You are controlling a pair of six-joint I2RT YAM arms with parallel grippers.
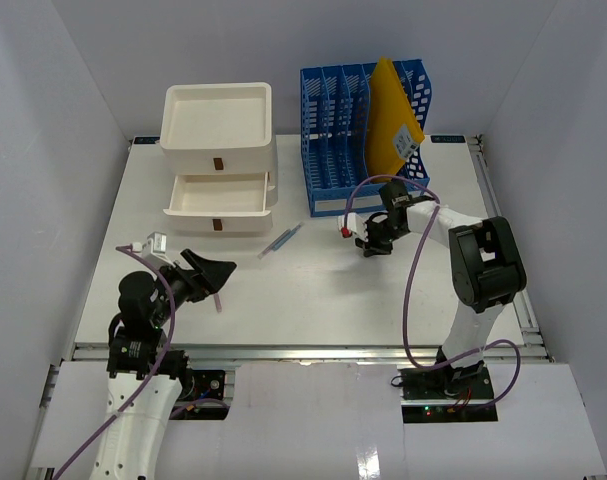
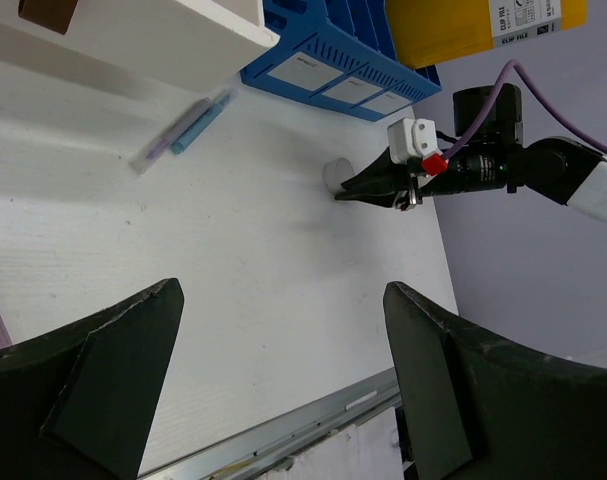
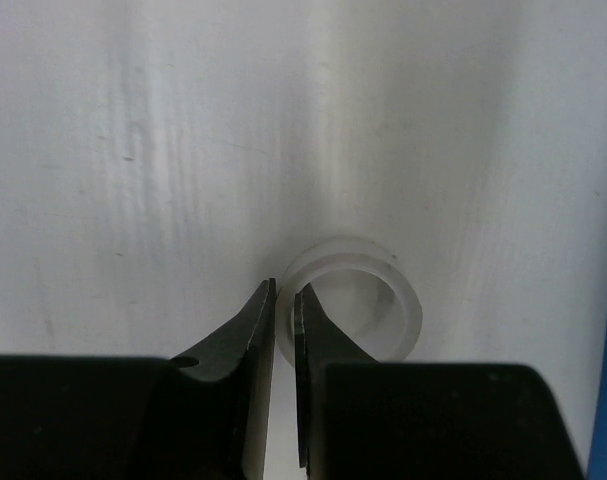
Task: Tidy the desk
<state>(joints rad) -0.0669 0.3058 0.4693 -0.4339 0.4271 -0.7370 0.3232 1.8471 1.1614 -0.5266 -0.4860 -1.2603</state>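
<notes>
Right gripper [image 3: 284,292], toward the desk's [image 1: 313,295] right edge, seems to pinch a white ring [image 3: 383,285] by its wall, jaws nearly together. Lifting it clear likely comes next; left gripper [image 2: 283,290] hangs spread wide.

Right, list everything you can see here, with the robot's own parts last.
desk: one, white, under everything
drawer box: one, white with brown handles, back left, middle drawer pulled out
file rack: one, blue, back centre
folder: one, yellow with a white label, standing tilted in the file rack
pens: two, one blue and one purple, loose side by side, mid-desk in front of the drawer box
white ring: one, translucent, maybe a tape roll, in front of the file rack
thin stick: one, pinkish, by the left gripper
left gripper: one, black, open, near left
right gripper: one, black, pinching the white ring's wall
</notes>
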